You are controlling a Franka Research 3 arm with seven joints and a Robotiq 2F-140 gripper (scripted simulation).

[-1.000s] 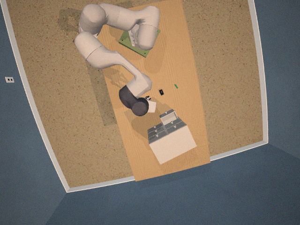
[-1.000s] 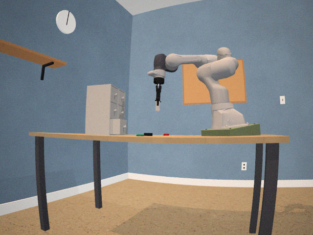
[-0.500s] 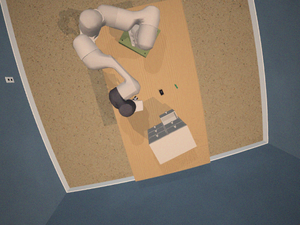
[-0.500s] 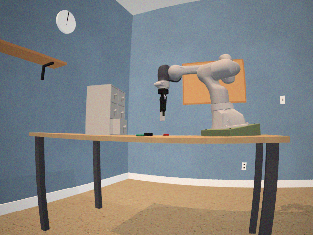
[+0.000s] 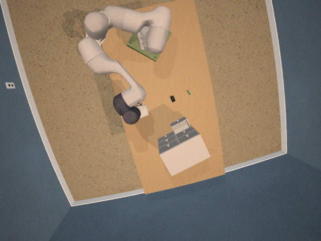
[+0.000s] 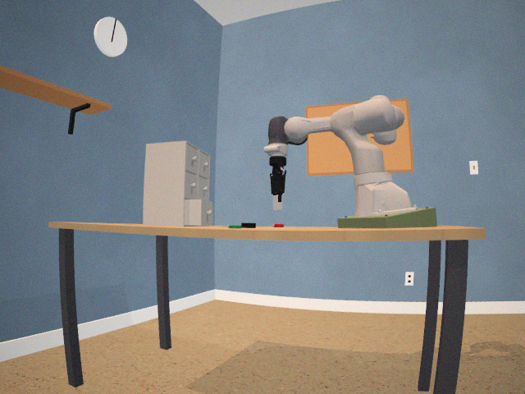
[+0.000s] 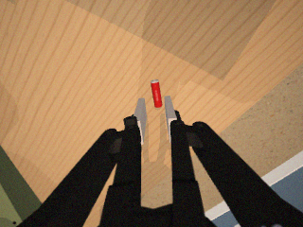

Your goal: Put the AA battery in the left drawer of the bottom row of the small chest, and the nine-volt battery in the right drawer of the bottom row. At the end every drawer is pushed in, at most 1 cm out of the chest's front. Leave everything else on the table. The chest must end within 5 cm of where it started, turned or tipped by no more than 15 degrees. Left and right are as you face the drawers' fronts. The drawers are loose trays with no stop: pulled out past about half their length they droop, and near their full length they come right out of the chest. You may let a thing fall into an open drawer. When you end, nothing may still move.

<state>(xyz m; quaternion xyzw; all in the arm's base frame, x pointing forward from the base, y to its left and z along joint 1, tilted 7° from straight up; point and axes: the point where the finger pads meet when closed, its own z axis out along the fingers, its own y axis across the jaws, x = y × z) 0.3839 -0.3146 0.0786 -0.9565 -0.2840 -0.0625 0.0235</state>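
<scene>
On the bench (image 6: 381,232) the small chest (image 5: 184,154) stands with its bottom-row drawer (image 5: 180,126) pulled out. The gripper (image 7: 155,113) hangs above the wood, fingers narrowly spaced, pinching nothing. The black nine-volt battery (image 5: 172,98) lies near the chest's front. The red AA battery (image 7: 156,94) lies just beyond the fingertips.
</scene>
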